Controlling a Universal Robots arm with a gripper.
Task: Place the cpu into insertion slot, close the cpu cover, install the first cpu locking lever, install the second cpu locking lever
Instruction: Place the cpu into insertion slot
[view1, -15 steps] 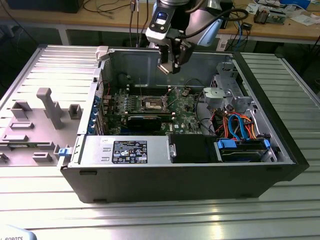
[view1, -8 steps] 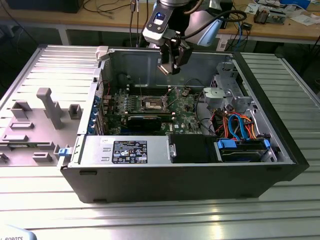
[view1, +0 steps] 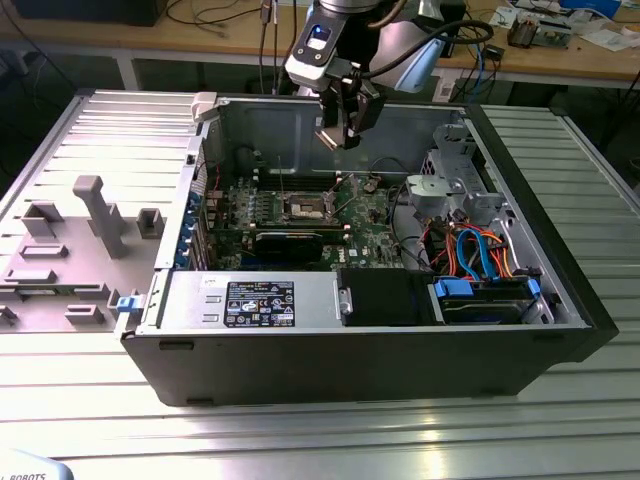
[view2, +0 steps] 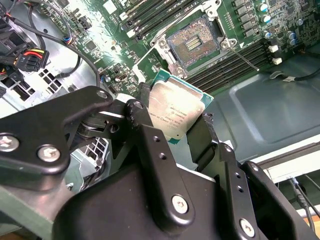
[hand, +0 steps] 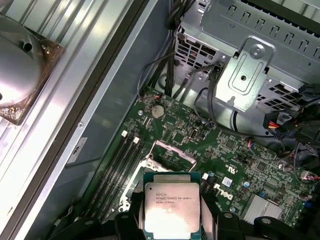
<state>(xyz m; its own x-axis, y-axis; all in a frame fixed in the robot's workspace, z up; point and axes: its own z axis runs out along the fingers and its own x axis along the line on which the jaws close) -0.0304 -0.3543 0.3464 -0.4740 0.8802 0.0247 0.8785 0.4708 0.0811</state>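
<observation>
Ribbed table (view1: 320, 430) bears the computer case (view1: 400, 352); above its insertion slot (view1: 306, 209), gripper (view1: 338, 135) clamps cpu (view2: 175, 112).

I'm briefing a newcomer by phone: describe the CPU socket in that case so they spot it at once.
Look into the open black computer case; a green motherboard lies flat inside. Near the board's middle, flanked by long narrow memory slots, sits the insertion slot. It alone is square, a dark centre inside a silver metal frame.
</observation>
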